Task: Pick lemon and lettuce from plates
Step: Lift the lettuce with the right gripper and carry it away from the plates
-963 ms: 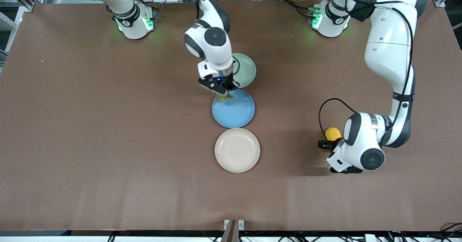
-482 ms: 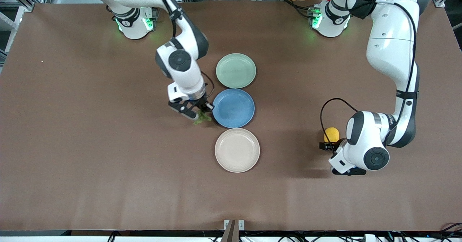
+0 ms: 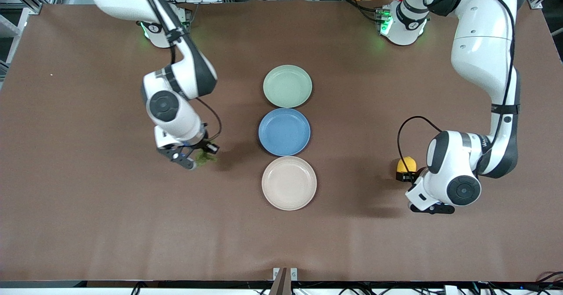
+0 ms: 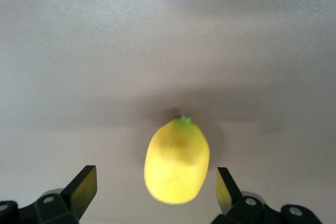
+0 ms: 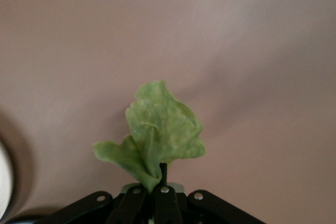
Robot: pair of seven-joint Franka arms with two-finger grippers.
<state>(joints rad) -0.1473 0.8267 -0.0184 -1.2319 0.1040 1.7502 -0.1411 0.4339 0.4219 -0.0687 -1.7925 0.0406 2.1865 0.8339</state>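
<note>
The lettuce point(image 3: 205, 158), a crinkled green leaf, hangs from my right gripper point(image 3: 193, 159), which is shut on it over bare table toward the right arm's end, beside the plates. In the right wrist view the lettuce point(image 5: 157, 129) stands up from the closed right gripper point(image 5: 157, 188). The lemon point(image 3: 407, 164) lies on the table toward the left arm's end. My left gripper point(image 3: 403, 176) is above it. In the left wrist view the lemon point(image 4: 177, 162) sits between the open fingers of the left gripper point(image 4: 154, 179), with a gap on each side. The mint green plate point(image 3: 287, 86) and beige plate point(image 3: 289, 183) hold nothing.
A blue plate point(image 3: 284, 132) lies between the mint green and beige plates in a row at the table's middle. The brown table point(image 3: 88, 207) stretches wide on both sides of the row.
My right arm has carried the lettuce from over the blue plate's rim out over bare table toward the right arm's end. My left hand has risen higher above the lemon.
</note>
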